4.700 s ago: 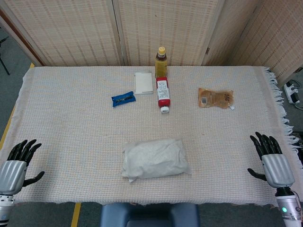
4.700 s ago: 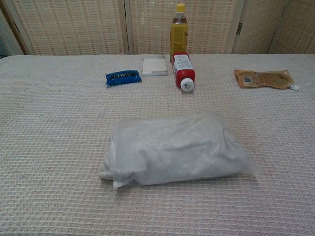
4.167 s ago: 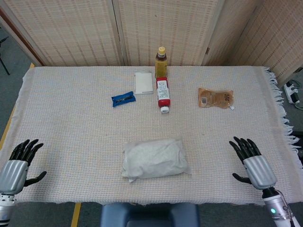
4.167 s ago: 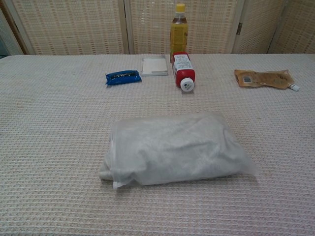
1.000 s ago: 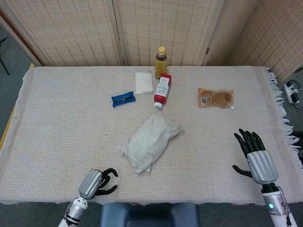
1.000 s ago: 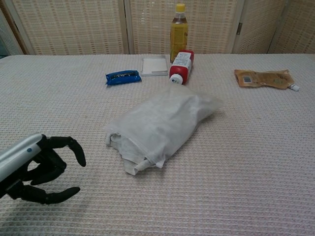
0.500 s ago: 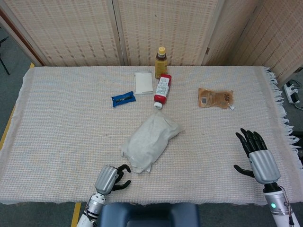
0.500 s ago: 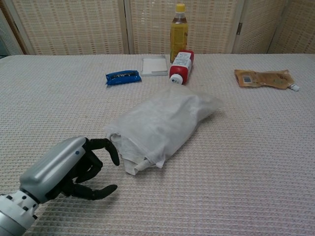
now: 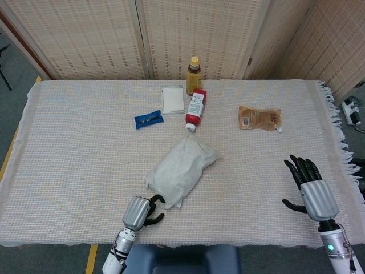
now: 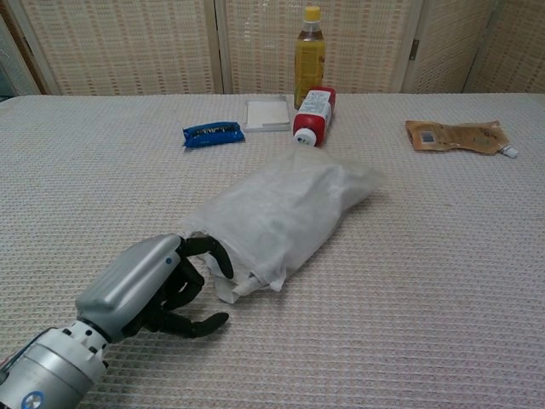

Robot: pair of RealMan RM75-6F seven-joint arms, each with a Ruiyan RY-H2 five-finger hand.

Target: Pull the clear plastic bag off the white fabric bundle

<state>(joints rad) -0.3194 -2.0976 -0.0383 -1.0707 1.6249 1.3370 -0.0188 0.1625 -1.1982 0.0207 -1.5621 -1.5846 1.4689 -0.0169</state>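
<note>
The white fabric bundle in its clear plastic bag [image 9: 181,167] [image 10: 285,215] lies slanted in the middle of the table, its open end toward the front left. White fabric [image 10: 230,290] pokes out of that end. My left hand [image 9: 140,212] [image 10: 150,292] sits at the bag's front end with curled fingers [image 10: 213,252] touching the fabric there; it grips nothing that I can see. My right hand [image 9: 312,190] hovers spread at the table's front right, far from the bag, and is outside the chest view.
Behind the bag lie a red bottle on its side [image 9: 195,108] [image 10: 312,118], an upright yellow bottle [image 9: 194,72], a white flat box [image 9: 173,99], a blue packet [image 9: 148,119] and a brown pouch [image 9: 259,118]. The table's front edge [image 9: 228,242] runs just below the hands.
The bag turned from lying crosswise to slanted, and the red bottle was nudged. My left hand slid right along the front edge up to the bag's open end. The right hand barely moved.
</note>
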